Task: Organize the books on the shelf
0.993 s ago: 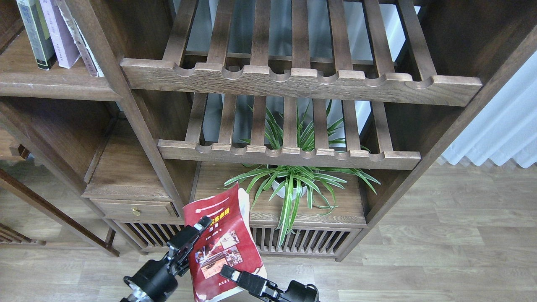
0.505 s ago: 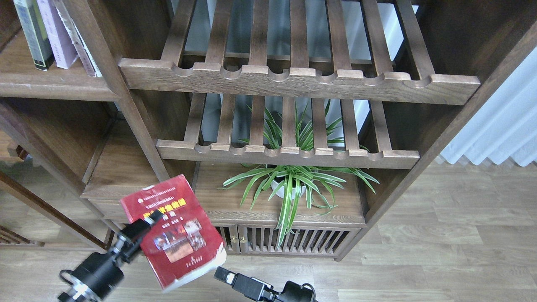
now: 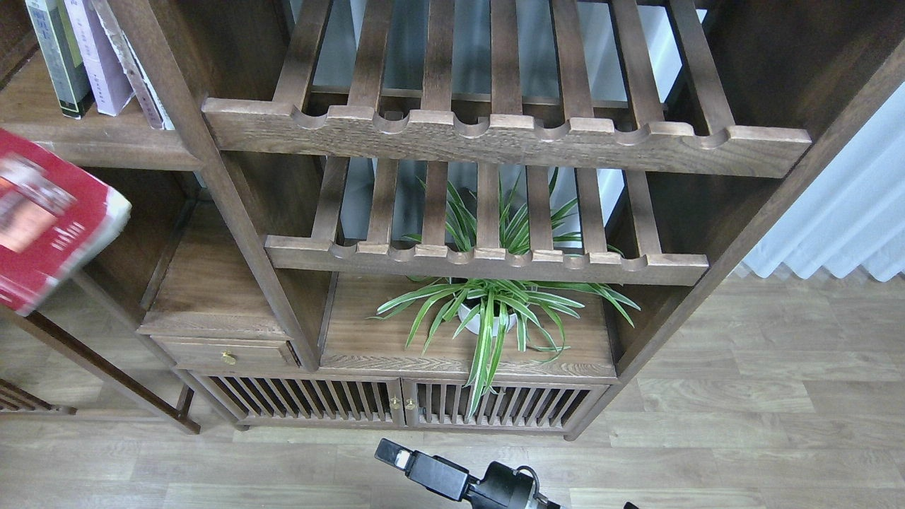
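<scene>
The thick dark red book [image 3: 49,219] is in the air at the far left edge, blurred and tilted, just below the front of the shelf [image 3: 106,145]. My left gripper is out of view, so what holds the book is not shown. On the shelf stand the yellow-green, grey and black book [image 3: 56,56] and the thin pale lavender book [image 3: 102,63], upright side by side. My right gripper [image 3: 387,451] is low at the bottom centre, empty and far from the books. Its fingers cannot be told apart.
A worn whitish book [image 3: 138,71] leans against the upright post [image 3: 212,191] right of the lavender book. Two slatted racks [image 3: 495,134] fill the middle bay. A potted spider plant [image 3: 488,311] stands on the low cabinet [image 3: 396,353]. A curtain [image 3: 848,212] hangs at the right.
The red book has swung from the bottom centre up and left to the frame's left edge. The left gripper has left the view. The right gripper has barely moved.
</scene>
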Motion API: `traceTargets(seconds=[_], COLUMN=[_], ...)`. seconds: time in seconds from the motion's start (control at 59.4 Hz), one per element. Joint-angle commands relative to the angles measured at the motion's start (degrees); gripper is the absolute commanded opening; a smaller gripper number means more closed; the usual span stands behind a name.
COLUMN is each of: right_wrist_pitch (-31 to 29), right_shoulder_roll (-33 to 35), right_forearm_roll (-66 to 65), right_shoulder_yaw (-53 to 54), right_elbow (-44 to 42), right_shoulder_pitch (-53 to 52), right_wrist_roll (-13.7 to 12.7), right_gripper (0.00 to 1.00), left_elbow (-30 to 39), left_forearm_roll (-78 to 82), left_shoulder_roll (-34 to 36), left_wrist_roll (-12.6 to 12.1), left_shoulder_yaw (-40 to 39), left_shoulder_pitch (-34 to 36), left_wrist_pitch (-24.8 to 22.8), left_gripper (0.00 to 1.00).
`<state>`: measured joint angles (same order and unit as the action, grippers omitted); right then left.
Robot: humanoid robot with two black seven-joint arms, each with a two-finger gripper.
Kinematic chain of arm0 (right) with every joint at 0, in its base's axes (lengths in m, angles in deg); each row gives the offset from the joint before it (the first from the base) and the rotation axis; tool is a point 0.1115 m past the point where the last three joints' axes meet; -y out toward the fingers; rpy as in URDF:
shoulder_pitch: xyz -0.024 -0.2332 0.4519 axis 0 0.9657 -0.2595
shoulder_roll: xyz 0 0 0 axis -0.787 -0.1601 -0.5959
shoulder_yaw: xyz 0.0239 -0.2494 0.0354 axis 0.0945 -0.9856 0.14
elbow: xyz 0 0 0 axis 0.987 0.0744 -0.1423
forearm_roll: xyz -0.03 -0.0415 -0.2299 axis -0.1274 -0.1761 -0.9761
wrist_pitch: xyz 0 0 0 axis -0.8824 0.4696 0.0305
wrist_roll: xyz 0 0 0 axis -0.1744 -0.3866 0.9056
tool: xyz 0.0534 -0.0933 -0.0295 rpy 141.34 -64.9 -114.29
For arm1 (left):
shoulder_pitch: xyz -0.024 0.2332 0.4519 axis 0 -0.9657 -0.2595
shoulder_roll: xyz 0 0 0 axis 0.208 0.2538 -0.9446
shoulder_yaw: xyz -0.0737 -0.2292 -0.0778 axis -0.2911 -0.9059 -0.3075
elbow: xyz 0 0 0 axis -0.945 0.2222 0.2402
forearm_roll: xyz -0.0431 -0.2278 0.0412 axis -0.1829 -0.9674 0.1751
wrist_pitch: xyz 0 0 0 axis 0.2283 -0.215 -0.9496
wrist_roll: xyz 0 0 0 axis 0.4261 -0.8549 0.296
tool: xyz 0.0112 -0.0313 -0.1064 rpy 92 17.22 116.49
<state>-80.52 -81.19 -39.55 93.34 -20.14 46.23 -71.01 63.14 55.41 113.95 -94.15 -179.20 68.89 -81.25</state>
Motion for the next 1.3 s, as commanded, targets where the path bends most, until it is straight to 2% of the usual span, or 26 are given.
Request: traceTargets(seconds=[0.0,0.32,0.521,0.538,0.673,0.841,0.942,1.11,1.194,1.245,1.262,1.279], right_wrist_pitch=[0.0,0.0,0.0,0.0,0.0,0.0,0.0,0.0,0.0,0.0,0.0,0.0], right_shoulder_roll=[0.0,0.0,0.0,0.0,0.0,0.0,0.0,0.0,0.0,0.0,0.0,0.0], right_forearm_roll=[-0.3,-0.4,-0.4,-0.4,-0.4,-0.4,-0.4,-0.4,-0.4,-0.4,-0.4,-0.4], right_shoulder_yaw=[-0.3,0.0,-0.1,0.0,0.1,0.1,0.3,0.3,0.3,0.3,0.3,0.3], right_elbow=[0.0,0.1,0.2,0.2,0.2,0.3,0.4,0.5,0.5,0.5,0.5,0.5], right_shoulder_pitch=[0.2,0.7,0.7,0.6,0.7,0.7,0.7,1.0,1.0,1.0,1.0,1.0], right_wrist_roll=[0.0,-0.1,0.0,-0.1,0.0,0.0,0.0,0.1,0.1,0.1,0.1,0.1], right_gripper=[0.99,0.99,0.99,0.99,0.99,0.99,0.99,0.99,0.99,0.99,0.99,0.99], left_elbow=[-1.6,-8.5,-14.6,-16.9,-23.0,-31.2,-35.3,-40.5,-42.3,-43.0,-43.0,-43.0], left_forearm_roll=[11.8,31.6,37.0,37.6,37.7,38.1,38.1,38.1,38.1,38.1,38.1,38.1], left_shoulder_roll=[-0.9,-1.6,-1.6,-1.4,-1.1,-0.9,-0.9,-1.7,-3.1,-4.2,-4.4,-4.6], left_wrist_roll=[-1.2,-1.7,-4.9,-5.6,-6.0,-8.2,-9.4,-10.8,-11.4,-11.4,-11.5,-11.5], left_shoulder_yaw=[-2.5,-0.4,8.2,11.5,18.5,27.2,31.5,35.6,36.9,37.1,37.3,37.4], left_shoulder_pitch=[9.6,28.3,41.2,45.0,53.9,65.8,70.6,74.7,75.7,75.9,75.7,75.6], left_wrist_pitch=[0.0,0.0,0.0,0.0,0.0,0.0,0.0,0.0,0.0,0.0,0.0,0.0], left_gripper=[0.01,0.02,0.02,0.02,0.02,0.02,0.02,0.03,0.08,0.21,0.28,0.30])
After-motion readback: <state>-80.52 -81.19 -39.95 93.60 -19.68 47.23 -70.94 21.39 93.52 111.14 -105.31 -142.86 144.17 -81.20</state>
